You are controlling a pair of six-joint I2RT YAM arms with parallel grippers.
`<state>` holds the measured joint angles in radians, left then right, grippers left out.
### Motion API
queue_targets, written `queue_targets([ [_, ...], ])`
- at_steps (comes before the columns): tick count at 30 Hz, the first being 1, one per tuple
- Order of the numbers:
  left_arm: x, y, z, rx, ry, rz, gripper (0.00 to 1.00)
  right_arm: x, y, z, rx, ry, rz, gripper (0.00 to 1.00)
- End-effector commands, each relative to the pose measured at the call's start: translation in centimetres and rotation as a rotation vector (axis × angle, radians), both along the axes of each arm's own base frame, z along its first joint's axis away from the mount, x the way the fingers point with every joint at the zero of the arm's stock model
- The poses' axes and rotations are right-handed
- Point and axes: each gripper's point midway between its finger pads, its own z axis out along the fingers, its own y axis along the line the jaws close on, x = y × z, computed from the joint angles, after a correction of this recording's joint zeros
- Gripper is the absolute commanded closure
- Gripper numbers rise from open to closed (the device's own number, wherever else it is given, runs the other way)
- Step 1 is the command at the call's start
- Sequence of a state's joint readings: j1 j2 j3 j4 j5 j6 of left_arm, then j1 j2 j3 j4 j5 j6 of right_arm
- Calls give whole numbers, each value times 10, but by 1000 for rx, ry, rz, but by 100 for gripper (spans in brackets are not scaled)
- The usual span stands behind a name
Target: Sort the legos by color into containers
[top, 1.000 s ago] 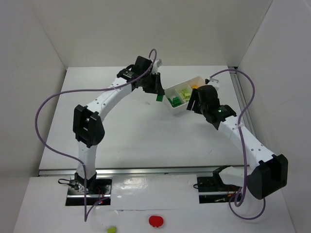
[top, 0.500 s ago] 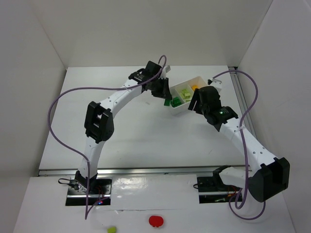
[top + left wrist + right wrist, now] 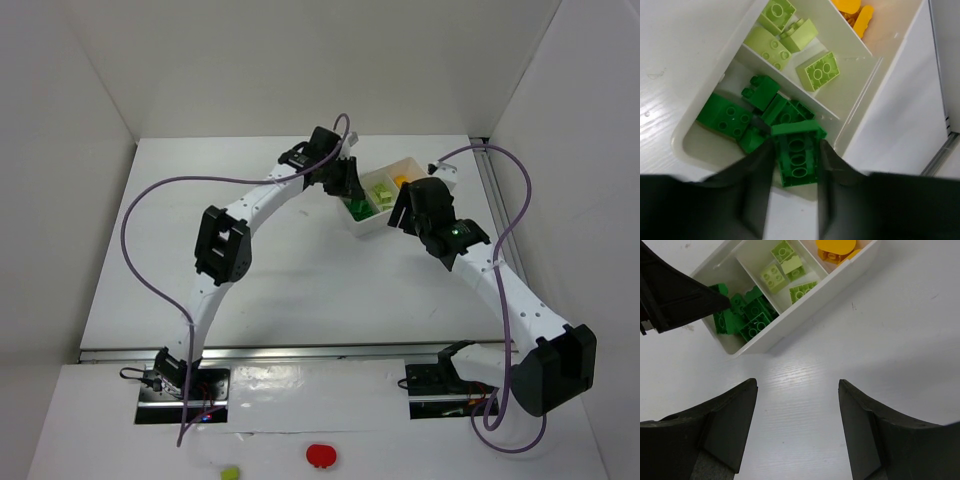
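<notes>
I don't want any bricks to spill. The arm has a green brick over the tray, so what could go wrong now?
1. The left gripper holds the green brick partly over the tray's near wall, it seems. Let go there, it might tip out onto the table.
2. The green pile below is heaped unevenly, so the brick could bounce over the divider among the lime bricks.

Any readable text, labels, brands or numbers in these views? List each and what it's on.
None can be read in any view.
The tray, the bricks and the table carry no print; the studs show no lettering that can be made out.
The arms show no legible marking; the green light on the right one is only a light.
</notes>
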<state>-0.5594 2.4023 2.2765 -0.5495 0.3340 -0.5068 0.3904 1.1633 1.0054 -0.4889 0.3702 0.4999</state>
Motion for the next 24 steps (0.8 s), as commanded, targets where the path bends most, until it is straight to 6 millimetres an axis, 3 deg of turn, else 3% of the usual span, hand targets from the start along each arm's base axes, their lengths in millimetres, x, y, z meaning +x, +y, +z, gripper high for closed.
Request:
queue_targets([
  [1, 10, -9, 18, -63, -29, -5, 48, 1, -4, 7, -16, -36, -19, 27],
  [3, 11, -8, 17, -58, -32, 2, 37, 2, -4, 11, -13, -45, -19, 27],
  [7, 6, -6, 53, -87, -85, -13, 25, 6, -2, 11, -9, -53, -20, 25],
  [10, 0, -2, 88, -108, -150, -26, 25, 9, -3, 18, -16, -73, -23, 18],
  [11, -4, 1, 92, -105, -158, -31, 25, 11, -4, 17, -17, -67, -38, 6],
  [12, -8, 4, 101, -110, -166, -31, 25, 12, -7, 18, -31, -59, -52, 1],
  [13, -15, 8, 131, -139, -214, -31, 25, 11, -10, 17, -38, -55, -73, 0],
  [14, -19, 13, 142, -138, -242, -27, 25, 13, -17, 18, -47, -58, -121, 0],
  [16, -27, 23, 146, -126, -265, -10, 25, 11, -25, 15, -69, -41, -175, 0],
  [17, -35, 37, 174, -141, -321, 2, 25, 14, -29, 16, -73, -45, -212, 0],
  [18, -41, 44, 166, -115, -321, -2, 25, 14, -31, 17, -78, -48, -220, 0],
  [19, -47, 58, 186, -115, -373, 7, 25, 14, -32, 17, -75, -52, -232, 0],
  [20, -44, 65, 174, -93, -353, 26, 25, 14, -34, 18, -80, -54, -239, 0],
  [23, -64, 90, 184, -65, -385, 45, 25, 9, -35, 15, -59, -65, -251, 0],
  [24, -59, 108, 184, -39, -400, 87, 25, 9, -35, 15, -53, -75, -251, 0],
])
